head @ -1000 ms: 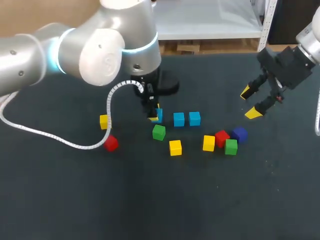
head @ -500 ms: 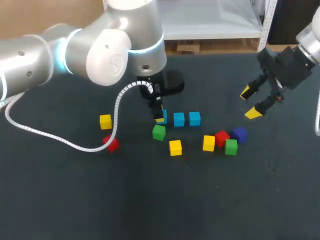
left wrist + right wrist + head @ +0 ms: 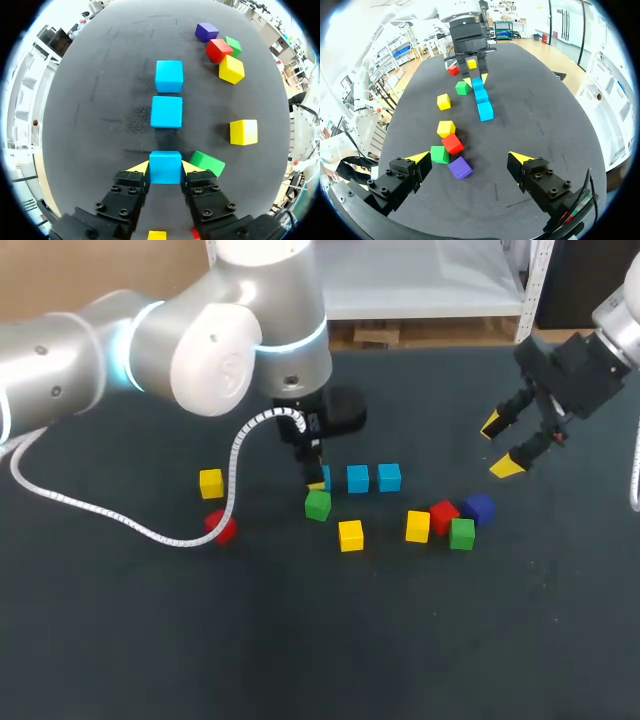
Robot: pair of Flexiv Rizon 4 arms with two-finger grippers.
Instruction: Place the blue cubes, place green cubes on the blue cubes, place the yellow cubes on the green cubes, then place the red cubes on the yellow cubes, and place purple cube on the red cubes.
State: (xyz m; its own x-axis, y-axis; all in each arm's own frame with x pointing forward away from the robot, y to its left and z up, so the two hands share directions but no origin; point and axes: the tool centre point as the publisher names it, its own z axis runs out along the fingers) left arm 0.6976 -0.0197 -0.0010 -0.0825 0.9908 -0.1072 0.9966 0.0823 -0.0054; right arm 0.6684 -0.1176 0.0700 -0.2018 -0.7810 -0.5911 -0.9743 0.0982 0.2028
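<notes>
My left gripper point(image 3: 318, 478) point(image 3: 165, 167) is shut on a blue cube point(image 3: 165, 167) point(image 3: 324, 477), down at the table. It sits at the left end of a row with two more blue cubes point(image 3: 358, 478) point(image 3: 389, 476) point(image 3: 166, 111) point(image 3: 169, 76). A green cube point(image 3: 318, 505) point(image 3: 207, 163) lies just beside the held one. A yellow cube point(image 3: 350, 535) lies nearer the front. Yellow point(image 3: 417, 526), red point(image 3: 444, 516), green point(image 3: 462, 533) and purple point(image 3: 481, 508) cubes cluster at the right. My right gripper point(image 3: 500, 446) point(image 3: 469, 159) hangs open above that cluster, holding nothing.
A yellow cube point(image 3: 211, 483) and a red cube point(image 3: 222, 528) lie apart at the left, close to the left arm's white cable point(image 3: 150, 530). The dark table point(image 3: 320, 640) stretches bare toward the front edge.
My left gripper has carried the blue cube a little to the right, closer to the two other blue cubes, and slightly lower. The right arm has stayed still.
</notes>
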